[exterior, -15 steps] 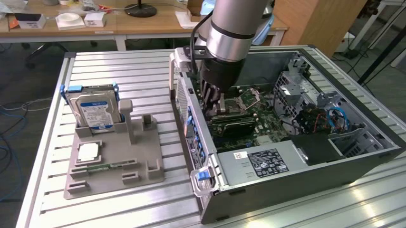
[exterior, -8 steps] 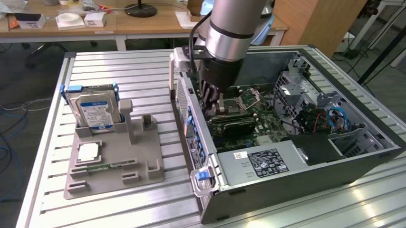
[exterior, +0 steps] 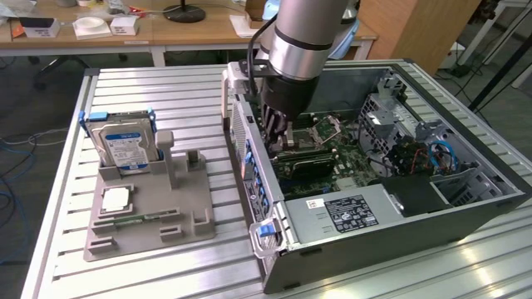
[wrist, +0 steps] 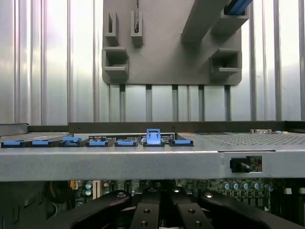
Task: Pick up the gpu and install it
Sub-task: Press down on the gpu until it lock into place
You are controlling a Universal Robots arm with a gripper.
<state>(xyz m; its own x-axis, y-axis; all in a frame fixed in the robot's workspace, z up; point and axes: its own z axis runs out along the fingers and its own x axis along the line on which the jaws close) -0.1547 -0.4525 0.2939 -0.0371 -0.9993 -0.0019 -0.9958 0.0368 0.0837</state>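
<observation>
Tool (exterior: 278, 140) shut inside computer case (exterior: 465, 215), slatted aluminium table (exterior: 166, 93).

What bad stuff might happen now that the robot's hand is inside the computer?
1. The gripper is down inside the computer case, near the motherboard; pushing crookedly might harm it.
2. It sits close to the case's wall with the blue clips and might bump it.

Open computer case (exterior: 399, 218) lies on its side on the slatted aluminium tabletop (exterior: 166, 87), motherboard (exterior: 332, 156) exposed. To the exterior view's left, a grey parts holder (exterior: 149, 212) stands apart from the case. A silver hard drive (exterior: 124, 146) with blue-white label stands upright in it; a CPU (exterior: 114, 199) lies flat nearer the front.
</observation>
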